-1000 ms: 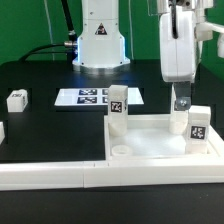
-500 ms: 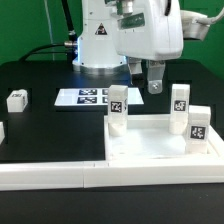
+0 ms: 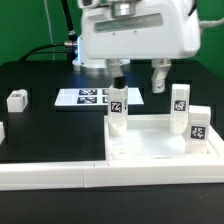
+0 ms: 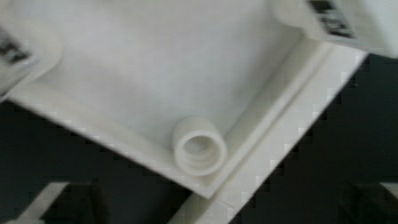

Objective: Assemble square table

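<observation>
From the exterior view, the gripper (image 3: 138, 76) hangs with its fingers spread apart and nothing between them, high above the left part of the square table top (image 3: 160, 140), which lies upturned on the black table (image 3: 40, 110). Three legs (image 3: 118, 108) already stand upright in its corner sockets, two of them on the exterior view's right of the top, so I'd say the fourth leg is the step in hand. A loose leg (image 3: 17, 99) lies well off to the exterior view's left of the top, and the next move calls for travelling over there to fetch it. The marker board (image 3: 87, 97) lies behind the top, the L-shaped rail (image 3: 50, 172) runs along its near edge, neither blocking the way. The wrist view looks down into the top, showing the empty socket (image 4: 201, 148) in its corner.
</observation>
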Robot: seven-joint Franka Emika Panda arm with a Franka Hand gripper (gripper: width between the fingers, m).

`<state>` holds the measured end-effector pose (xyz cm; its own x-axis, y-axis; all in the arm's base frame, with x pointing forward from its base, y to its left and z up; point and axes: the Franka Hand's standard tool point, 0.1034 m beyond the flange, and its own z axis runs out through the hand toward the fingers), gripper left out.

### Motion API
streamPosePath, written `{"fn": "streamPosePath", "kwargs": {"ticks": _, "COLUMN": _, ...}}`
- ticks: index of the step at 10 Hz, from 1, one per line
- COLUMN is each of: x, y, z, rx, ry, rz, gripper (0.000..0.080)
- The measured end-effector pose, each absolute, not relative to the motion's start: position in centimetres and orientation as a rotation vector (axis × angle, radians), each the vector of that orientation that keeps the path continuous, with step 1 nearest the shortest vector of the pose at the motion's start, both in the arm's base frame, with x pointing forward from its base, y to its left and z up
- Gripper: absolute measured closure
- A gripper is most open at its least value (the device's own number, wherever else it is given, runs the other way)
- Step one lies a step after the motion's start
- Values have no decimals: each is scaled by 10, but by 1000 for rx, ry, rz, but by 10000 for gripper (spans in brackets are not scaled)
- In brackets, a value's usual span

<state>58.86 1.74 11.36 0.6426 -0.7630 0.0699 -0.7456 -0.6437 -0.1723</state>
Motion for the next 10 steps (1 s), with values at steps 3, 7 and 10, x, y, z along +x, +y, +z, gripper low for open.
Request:
{"fn": "streamPosePath", "kwargs": {"ticks": 3, "x": 545, "y": -42, "z": 112, "rx": -2947, "ry": 779, "rz": -238, "gripper": 150}}
{"fn": "streamPosePath", "kwargs": {"ticks": 7, "x": 533, "y": -69, "z": 113, "rx": -3046, "ry": 440, "rz": -242, "gripper": 150}}
{"fn": "streamPosePath", "kwargs": {"ticks": 10, "x": 532, "y": -69, "z": 112, "rx": -3056, "ry": 383, "rz": -226, "gripper": 150}}
